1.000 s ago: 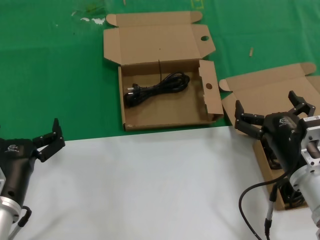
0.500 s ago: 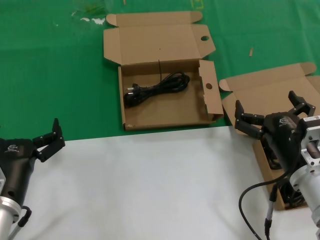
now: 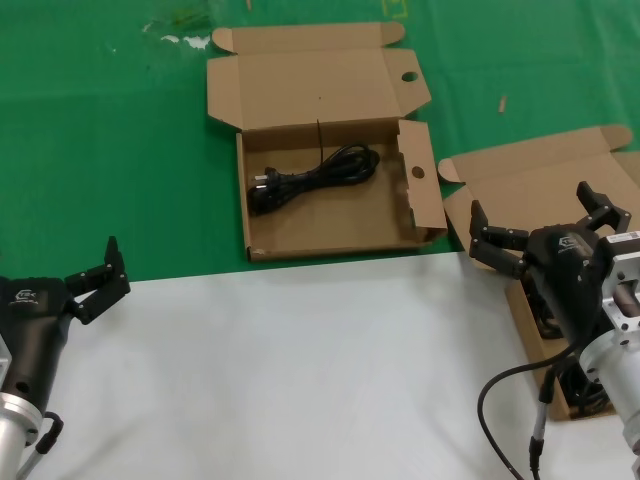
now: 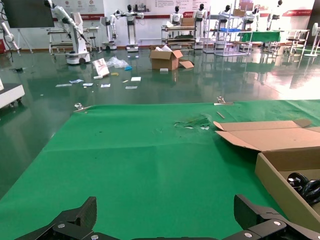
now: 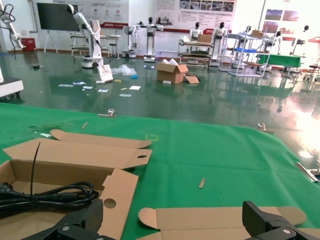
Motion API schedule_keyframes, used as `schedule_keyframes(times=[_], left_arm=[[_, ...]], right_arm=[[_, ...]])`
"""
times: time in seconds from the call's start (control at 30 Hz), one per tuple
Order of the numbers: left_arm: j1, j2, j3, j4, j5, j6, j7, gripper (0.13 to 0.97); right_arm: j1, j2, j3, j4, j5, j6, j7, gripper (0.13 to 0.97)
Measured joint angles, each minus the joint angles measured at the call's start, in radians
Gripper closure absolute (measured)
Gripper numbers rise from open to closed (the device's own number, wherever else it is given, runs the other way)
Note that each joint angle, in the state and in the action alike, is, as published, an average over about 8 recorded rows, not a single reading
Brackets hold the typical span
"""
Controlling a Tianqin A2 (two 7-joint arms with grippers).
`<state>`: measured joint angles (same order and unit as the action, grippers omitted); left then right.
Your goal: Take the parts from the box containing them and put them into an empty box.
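Right gripper [image 3: 540, 230] spread wide, empty, above slanted box [image 3: 520, 185] right of holed box [image 3: 330, 215]. One cord [image 3: 315, 175] already inside holed box. Remaining cords [image 3: 560, 375] hidden under arm: blind grasp may snag box wall. Left gripper [image 3: 98, 275] open, idle, near-left of holed box.

Left pincer [image 3: 98, 279] and right pincer [image 3: 545, 232] both hang spread.

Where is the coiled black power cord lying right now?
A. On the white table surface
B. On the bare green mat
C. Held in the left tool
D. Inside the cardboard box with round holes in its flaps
D: the power cord lies on the floor of the box with round holes.
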<state>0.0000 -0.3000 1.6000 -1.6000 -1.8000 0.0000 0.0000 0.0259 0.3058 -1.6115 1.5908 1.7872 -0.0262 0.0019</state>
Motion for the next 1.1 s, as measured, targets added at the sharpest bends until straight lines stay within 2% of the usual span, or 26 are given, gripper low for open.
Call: schedule_keyframes(times=[1.1], left_arm=[[0.000, 0.000, 0.000, 0.000, 0.000, 0.000, 0.000, 0.132]], right_arm=[[0.000, 0.000, 0.000, 0.000, 0.000, 0.000, 0.000, 0.129]])
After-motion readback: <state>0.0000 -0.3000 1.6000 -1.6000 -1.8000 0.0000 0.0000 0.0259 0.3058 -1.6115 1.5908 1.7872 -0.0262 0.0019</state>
